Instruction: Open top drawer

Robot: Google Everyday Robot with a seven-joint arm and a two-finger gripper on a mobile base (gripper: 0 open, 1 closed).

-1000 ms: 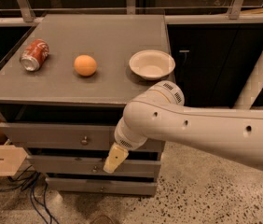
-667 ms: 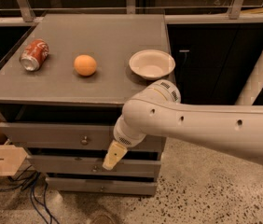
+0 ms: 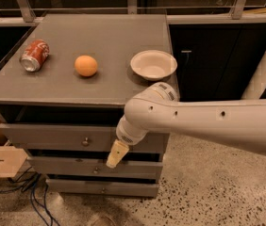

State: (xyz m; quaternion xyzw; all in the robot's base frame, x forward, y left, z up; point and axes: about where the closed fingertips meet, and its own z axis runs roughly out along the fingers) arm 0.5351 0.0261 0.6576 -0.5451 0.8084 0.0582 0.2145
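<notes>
Reaching in from the right, the robot's white arm (image 3: 208, 124) crosses in front of a grey chest of drawers, and the gripper (image 3: 116, 153) hangs from its wrist, cream-coloured and tilted down to the left. It sits in front of the lower edge of the top drawer (image 3: 48, 136), a little right of the small round metal knob (image 3: 85, 141). Whether the gripper is open or closed, or touching the drawer front, cannot be told, and nothing is seen in its hold.

The top drawer is the uppermost of three matte grey fronts, directly under the chest's top, with a dark gap above its upper edge. Below it lie the second drawer (image 3: 62, 166) and the slim bottom drawer (image 3: 76, 187).

On the flat grey top of the chest (image 3: 100, 32) a red soda can (image 3: 34, 55) lies on its side at the left, an orange (image 3: 86, 65) sits near the middle, and an empty pale bowl (image 3: 153, 64) stands upright at the right, near the edge.

The floor (image 3: 218, 187) is speckled terrazzo. Dark cables (image 3: 31, 199) trail across it at the lower left, beside a wooden box (image 3: 1, 161). A dark cabinet (image 3: 208, 60) stands behind the arm.
</notes>
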